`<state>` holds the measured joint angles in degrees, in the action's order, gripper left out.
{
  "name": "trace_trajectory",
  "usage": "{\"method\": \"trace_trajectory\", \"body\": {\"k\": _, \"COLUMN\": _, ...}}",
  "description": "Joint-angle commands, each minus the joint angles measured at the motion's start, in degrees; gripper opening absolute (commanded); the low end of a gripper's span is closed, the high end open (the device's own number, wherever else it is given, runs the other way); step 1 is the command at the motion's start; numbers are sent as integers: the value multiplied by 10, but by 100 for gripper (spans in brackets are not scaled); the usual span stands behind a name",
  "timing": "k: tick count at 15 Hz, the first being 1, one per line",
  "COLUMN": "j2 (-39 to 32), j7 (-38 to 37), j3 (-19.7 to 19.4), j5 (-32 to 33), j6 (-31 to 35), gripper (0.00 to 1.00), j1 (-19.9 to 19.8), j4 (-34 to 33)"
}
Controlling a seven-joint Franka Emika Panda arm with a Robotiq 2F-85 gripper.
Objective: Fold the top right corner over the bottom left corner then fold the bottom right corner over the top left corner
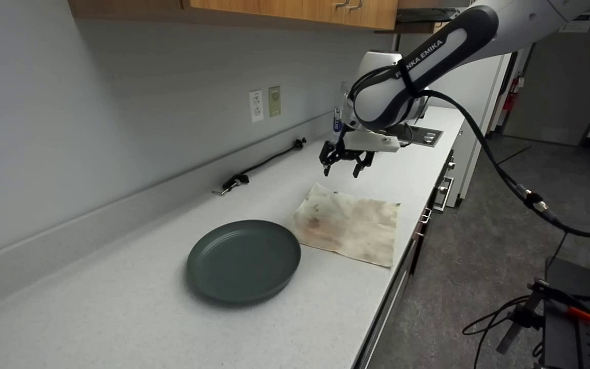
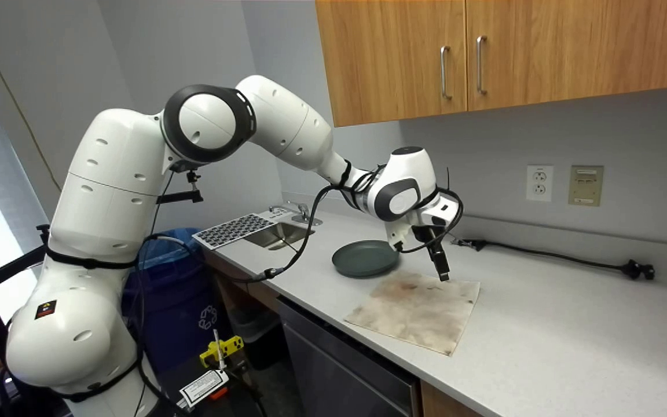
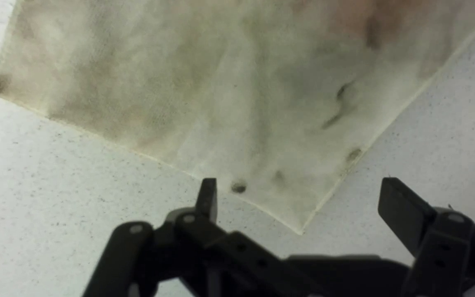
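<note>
"Where does the cloth (image 1: 349,223) lie?"

"Spread flat on the counter (image 1: 136,318), just beside the green plate (image 1: 244,261); whether the two touch is hard to tell."

"Which way does it point?"

"In the wrist view, one corner (image 3: 297,216) aims downward, between the fingers (image 3: 404,212) of the gripper (image 1: 341,174)."

"Its long axis?"

"It looks roughly square, so the longer side cannot be told."

"And that gripper?"

"It hovers above the counter, jaws spread wide, apart from the cloth."

Dim indoor light, soft shadow beneath the plate (image 1: 244,260).
</note>
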<state>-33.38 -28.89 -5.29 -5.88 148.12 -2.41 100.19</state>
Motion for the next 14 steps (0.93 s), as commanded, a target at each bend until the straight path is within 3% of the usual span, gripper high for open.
{"method": "trace_trajectory", "body": {"k": 1, "j2": -73, "j7": -52, "j3": -17, "j5": -34, "j6": 10, "gripper": 100, "j1": 15, "j4": -92}}
{"method": "trace_trajectory", "body": {"k": 14, "j2": -259, "j7": -253, "j3": -54, "j5": -31, "j6": -12, "gripper": 100, "j1": 21, "j4": -321}}
